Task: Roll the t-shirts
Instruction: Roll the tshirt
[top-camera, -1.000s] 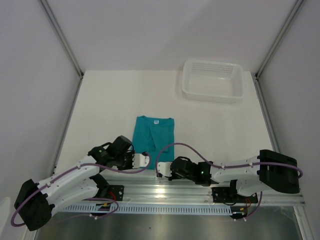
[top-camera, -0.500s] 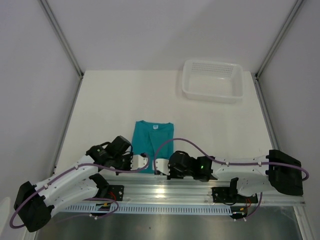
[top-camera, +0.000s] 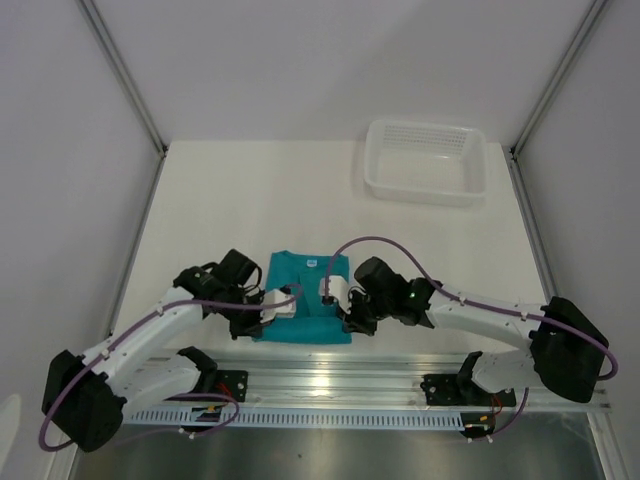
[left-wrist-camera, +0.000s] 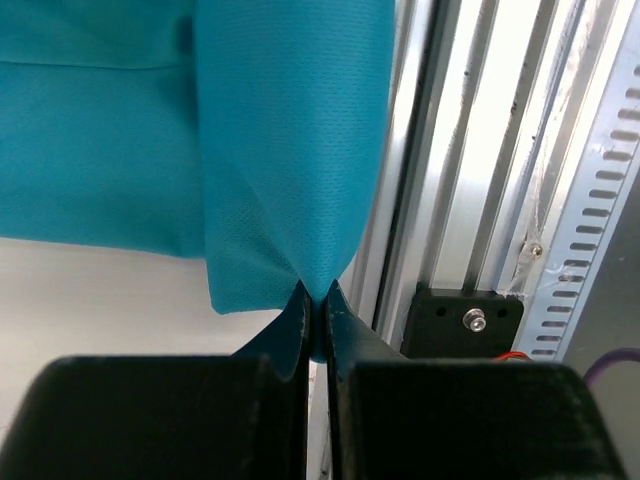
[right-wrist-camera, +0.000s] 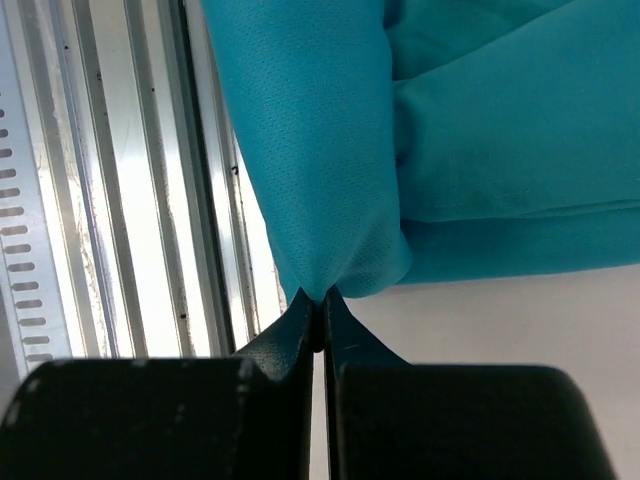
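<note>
The left jaws are clamping tight on a pinched corner of the teal t-shirt (top-camera: 306, 322), the fabric running from their tips in a taut fold; the aluminium rail (left-wrist-camera: 470, 150) is showing just beside that fold. The t-shirt is lying on the white tabletop (top-camera: 215, 205) near its near edge, between the 2 arms, its small white neck label (top-camera: 311, 262) sitting at the far end. The right jaws are likewise closing on the t-shirt's other near corner, the cloth bunching to a peak at their tips. The white basket (top-camera: 426, 188) is resting well apart at the far right.
</note>
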